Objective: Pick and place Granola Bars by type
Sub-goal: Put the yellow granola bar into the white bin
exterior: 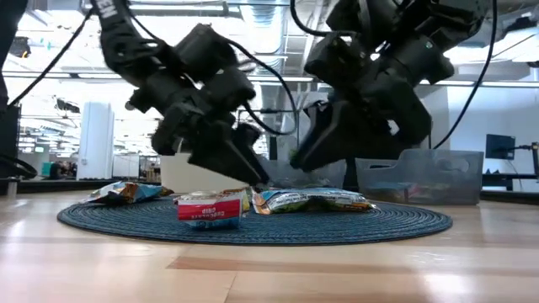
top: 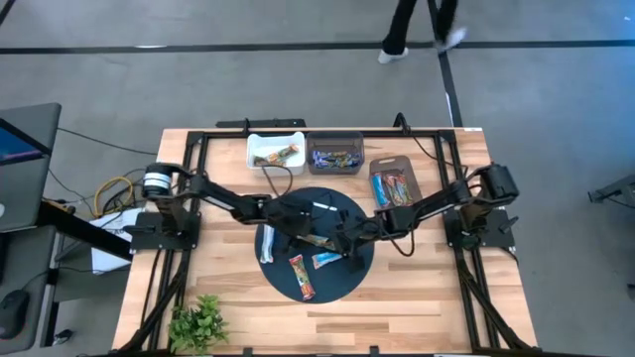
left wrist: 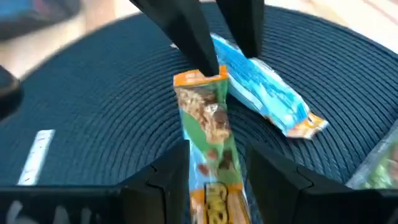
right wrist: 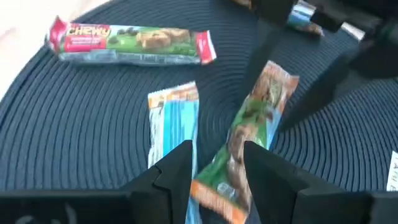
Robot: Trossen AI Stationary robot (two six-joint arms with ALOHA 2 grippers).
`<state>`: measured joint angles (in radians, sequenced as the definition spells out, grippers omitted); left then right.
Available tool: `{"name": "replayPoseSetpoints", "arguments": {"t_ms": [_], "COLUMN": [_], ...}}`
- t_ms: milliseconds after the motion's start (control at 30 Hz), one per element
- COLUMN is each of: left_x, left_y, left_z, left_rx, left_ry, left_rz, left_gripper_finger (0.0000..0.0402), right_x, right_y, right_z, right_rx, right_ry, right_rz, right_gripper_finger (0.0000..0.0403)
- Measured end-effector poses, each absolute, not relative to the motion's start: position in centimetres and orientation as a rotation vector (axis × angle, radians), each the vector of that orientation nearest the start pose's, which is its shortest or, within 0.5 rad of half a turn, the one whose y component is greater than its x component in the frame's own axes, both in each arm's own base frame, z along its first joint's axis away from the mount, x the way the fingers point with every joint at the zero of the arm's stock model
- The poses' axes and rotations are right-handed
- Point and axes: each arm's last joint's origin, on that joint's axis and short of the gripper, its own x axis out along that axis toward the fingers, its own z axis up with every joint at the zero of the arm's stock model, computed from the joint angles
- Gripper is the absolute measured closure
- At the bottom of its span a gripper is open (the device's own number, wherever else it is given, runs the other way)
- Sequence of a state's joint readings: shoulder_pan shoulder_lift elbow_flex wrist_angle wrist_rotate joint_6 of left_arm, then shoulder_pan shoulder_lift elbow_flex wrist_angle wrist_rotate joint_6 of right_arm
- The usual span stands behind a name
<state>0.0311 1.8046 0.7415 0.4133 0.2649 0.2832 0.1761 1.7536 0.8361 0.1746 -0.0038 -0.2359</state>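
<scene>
Wrist views — both grippers' jaws part open over one green bar (left wrist: 211,137) | mat (left wrist: 93,106)

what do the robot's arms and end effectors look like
Both the left arm and right arm are dark, jointed and boxy, with black cables looping off them. Each end effector, left and right, has two flat, matte black fingers. White lettering is visible on one arm.
</scene>
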Motion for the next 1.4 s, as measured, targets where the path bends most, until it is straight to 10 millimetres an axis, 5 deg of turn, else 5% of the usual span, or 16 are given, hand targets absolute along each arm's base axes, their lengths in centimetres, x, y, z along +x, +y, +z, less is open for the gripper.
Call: {"name": "replayPoseSetpoints", "arguments": {"t_ms": [433,733,1033,1400], "left_x": [34.5,34.4,34.0,28.2], "left_y": [0.6,0.6,1.1,4.2], "left_z": [10.9,11.6,15.5,23.8], "left_rx": [0.192,0.205,0.278,0.575], "left_ry": [0.780,0.754,0.673,0.777], "left_rz": [-0.252,-0.250,-0.067,0.539], "left_gripper_finger": [0.0256,0.0340,0.0346,0.0351], "right_x": [32.7,32.3,32.2,32.2], "right_y": [5.8,5.8,5.7,5.7], "right_z": [14.5,14.2,14.0,14.0], "right_rx": [-0.265,-0.250,-0.244,-0.244], "right_ry": [0.738,0.789,0.811,0.808], "right_rz": [0.249,0.245,0.242,0.241], "right_gripper_finger": [0.0265,0.0265,0.0265,0.0265]}}
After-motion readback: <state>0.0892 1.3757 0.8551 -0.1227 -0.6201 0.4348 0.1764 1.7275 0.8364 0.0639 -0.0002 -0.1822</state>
